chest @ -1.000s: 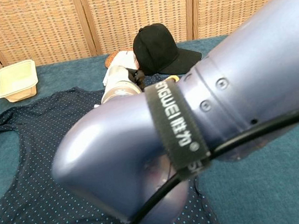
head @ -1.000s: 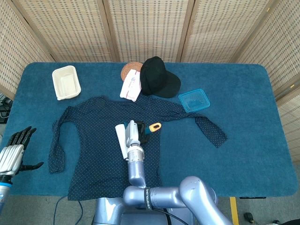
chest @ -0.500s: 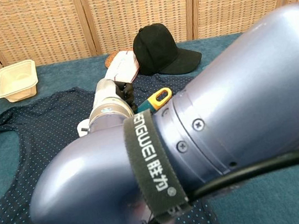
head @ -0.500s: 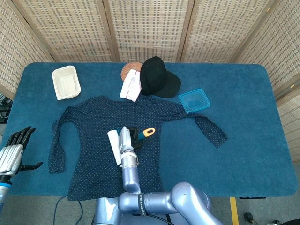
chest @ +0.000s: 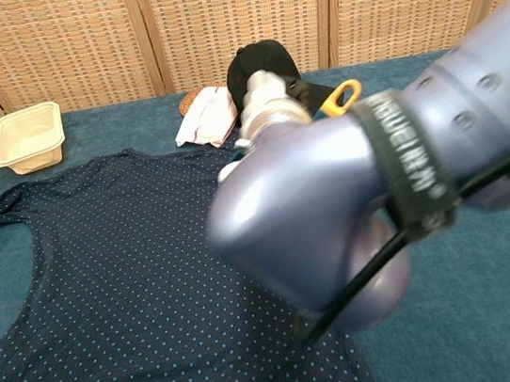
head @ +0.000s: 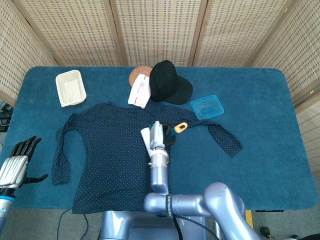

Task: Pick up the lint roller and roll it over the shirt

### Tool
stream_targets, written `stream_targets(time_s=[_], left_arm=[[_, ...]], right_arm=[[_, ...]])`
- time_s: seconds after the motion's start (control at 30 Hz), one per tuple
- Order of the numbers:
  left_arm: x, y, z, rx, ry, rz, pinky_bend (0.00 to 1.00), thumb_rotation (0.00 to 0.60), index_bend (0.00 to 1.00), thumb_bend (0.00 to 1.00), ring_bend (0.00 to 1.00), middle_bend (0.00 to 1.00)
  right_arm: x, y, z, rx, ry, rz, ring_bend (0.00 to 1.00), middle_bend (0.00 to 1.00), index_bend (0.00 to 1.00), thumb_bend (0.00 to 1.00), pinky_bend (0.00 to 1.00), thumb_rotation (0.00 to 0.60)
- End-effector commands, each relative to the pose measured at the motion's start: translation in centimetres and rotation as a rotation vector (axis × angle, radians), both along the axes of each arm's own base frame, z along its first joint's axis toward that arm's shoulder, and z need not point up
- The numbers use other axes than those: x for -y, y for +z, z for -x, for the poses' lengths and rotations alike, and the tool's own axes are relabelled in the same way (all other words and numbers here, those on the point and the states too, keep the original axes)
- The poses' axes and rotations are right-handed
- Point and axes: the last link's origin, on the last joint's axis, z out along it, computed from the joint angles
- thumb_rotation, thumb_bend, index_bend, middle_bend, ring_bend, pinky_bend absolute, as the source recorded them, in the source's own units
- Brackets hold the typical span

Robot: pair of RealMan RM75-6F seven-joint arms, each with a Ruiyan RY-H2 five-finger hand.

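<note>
The dark blue dotted shirt [head: 107,155] lies spread flat on the blue table [head: 260,165]. My right hand [head: 161,134] is over the shirt's right chest part and grips the lint roller. The white roll [head: 146,138] sticks out to the left on the fabric. The orange loop handle [head: 180,127] points right. In the chest view my right forearm [chest: 332,199] fills the middle and hides part of the hand; the orange loop [chest: 346,95] and the shirt [chest: 95,270] show. My left hand [head: 16,163] hangs open off the table's near left edge.
A cream tray [head: 70,88] sits at the back left. A black cap [head: 169,82], a white packet [head: 139,91] and a round brown mat [head: 139,73] lie behind the shirt. A blue lid [head: 207,106] lies by the right sleeve [head: 225,138].
My right hand with the lint roller first slid left and nearer over the shirt, then swept back right and farther. The left hand has barely moved.
</note>
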Motion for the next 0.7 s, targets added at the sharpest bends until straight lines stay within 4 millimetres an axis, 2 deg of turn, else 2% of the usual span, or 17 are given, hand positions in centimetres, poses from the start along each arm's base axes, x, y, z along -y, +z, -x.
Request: stream_targets(time_s=[0.03, 0.13, 0.2, 0.27, 0.3, 0.33, 0.37, 0.4, 0.57, 0.7], left_arm=[[0.1, -0.1, -0.1, -0.001, -0.002, -0.001, 0.0, 0.6, 0.0, 0.0, 0.0, 0.0], [0.1, -0.1, -0.2, -0.003, -0.004, 0.0, 0.0, 0.6, 0.0, 0.0, 0.0, 0.0], [0.2, -0.2, -0.2, -0.004, -0.006, 0.002, 0.0, 0.6, 0.0, 0.0, 0.0, 0.0], [0.3, -0.1, -0.3, -0.003, -0.009, 0.0, 0.0, 0.6, 0.0, 0.0, 0.0, 0.0], [0.3, -0.1, -0.3, -0.001, -0.01, -0.001, 0.0, 0.6, 0.0, 0.0, 0.0, 0.0], [0.4, -0.1, -0.3, 0.0, -0.011, -0.002, 0.0, 0.6, 0.0, 0.0, 0.0, 0.0], [0.4, 0.0, -0.3, 0.002, -0.011, -0.005, 0.0, 0.6, 0.0, 0.0, 0.0, 0.0], [0.4, 0.1, -0.3, 0.004, -0.011, -0.006, 0.0, 0.6, 0.0, 0.0, 0.0, 0.0], [0.5, 0.4, -0.4, 0.015, -0.019, -0.011, 0.0, 0.6, 0.0, 0.0, 0.0, 0.0], [0.7, 0.7, -0.4, 0.027, -0.028, -0.018, 0.0, 0.6, 0.0, 0.0, 0.0, 0.0]], right_arm=[[0.5, 1.3, 1.7, -0.004, -0.02, 0.017, 1.0, 1.0, 0.81, 0.75, 1.0, 0.6], [0.7, 1.9, 2.6, 0.009, -0.037, 0.022, 1.0, 1.0, 0.79, 0.74, 1.0, 0.6], [0.7, 2.2, 3.1, 0.023, -0.044, 0.027, 1.0, 1.0, 0.71, 0.67, 1.0, 0.6], [0.7, 2.6, 3.6, 0.078, -0.076, 0.036, 1.0, 1.0, 0.41, 0.43, 1.0, 0.6], [0.6, 2.7, 3.6, 0.099, -0.077, 0.037, 1.0, 1.0, 0.2, 0.23, 1.0, 0.6], [0.6, 2.9, 3.6, 0.132, -0.077, 0.039, 1.0, 1.0, 0.06, 0.08, 1.0, 0.6], [0.6, 3.2, 3.5, 0.171, -0.07, 0.037, 1.0, 1.0, 0.01, 0.03, 1.0, 0.6], [0.6, 3.4, 3.5, 0.191, -0.062, 0.035, 1.0, 1.0, 0.0, 0.0, 1.0, 0.6], [0.4, 5.9, 4.3, 0.323, -0.031, 0.045, 1.0, 1.0, 0.0, 0.0, 1.0, 0.6], [-0.1, 9.1, 6.6, 0.43, -0.012, 0.066, 1.0, 0.98, 0.0, 0.0, 1.0, 0.6]])
